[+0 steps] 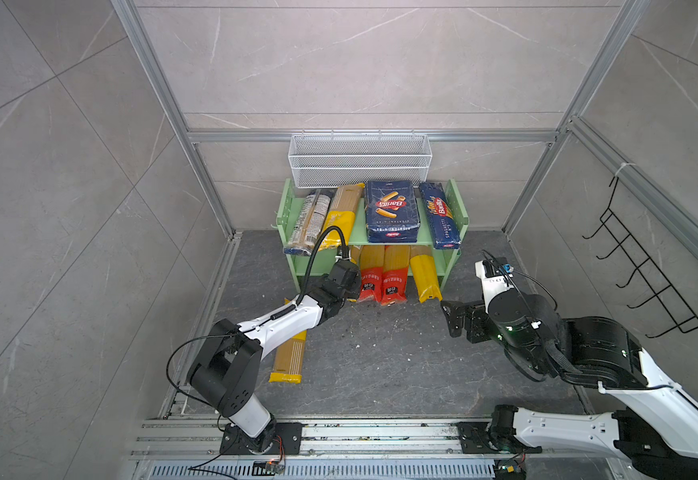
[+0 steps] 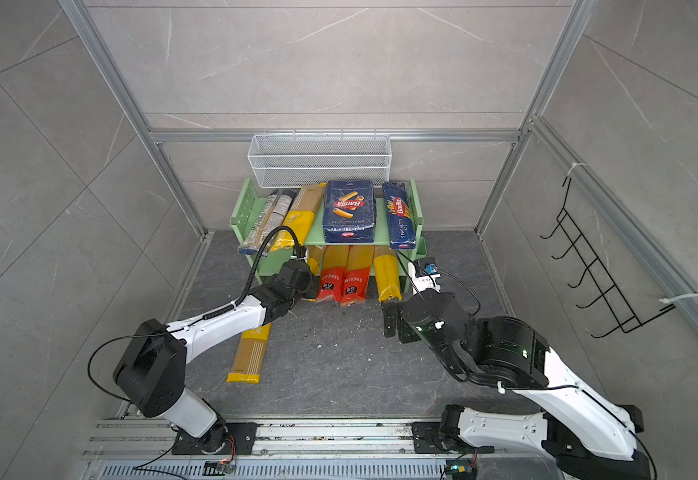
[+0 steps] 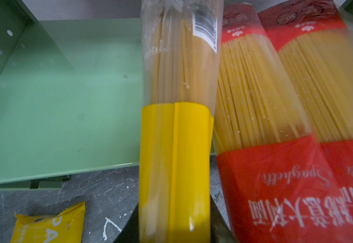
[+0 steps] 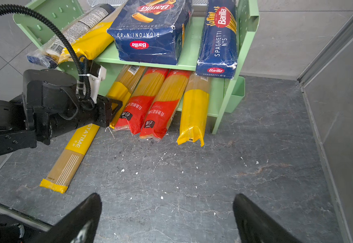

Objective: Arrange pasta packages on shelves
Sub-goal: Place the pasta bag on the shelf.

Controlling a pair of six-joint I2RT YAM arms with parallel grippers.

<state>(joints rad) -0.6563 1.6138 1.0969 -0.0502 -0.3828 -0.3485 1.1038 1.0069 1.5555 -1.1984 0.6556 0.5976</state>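
Yellow spaghetti bag [image 3: 174,136], clamped in left gripper [image 3: 174,212]

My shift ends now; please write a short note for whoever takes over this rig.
Left claw: shut on the held yellow bag, reaching over the lower board of the green rack.
Right claw: open, empty, above the floor.
Done: upper board has the clear bag, upper yellow bag, wide Barilla pack, narrow Barilla pack; lower board has two red bags and the lower yellow bag.
To do: release the held bag, then shelve the yellow bag on the floor.
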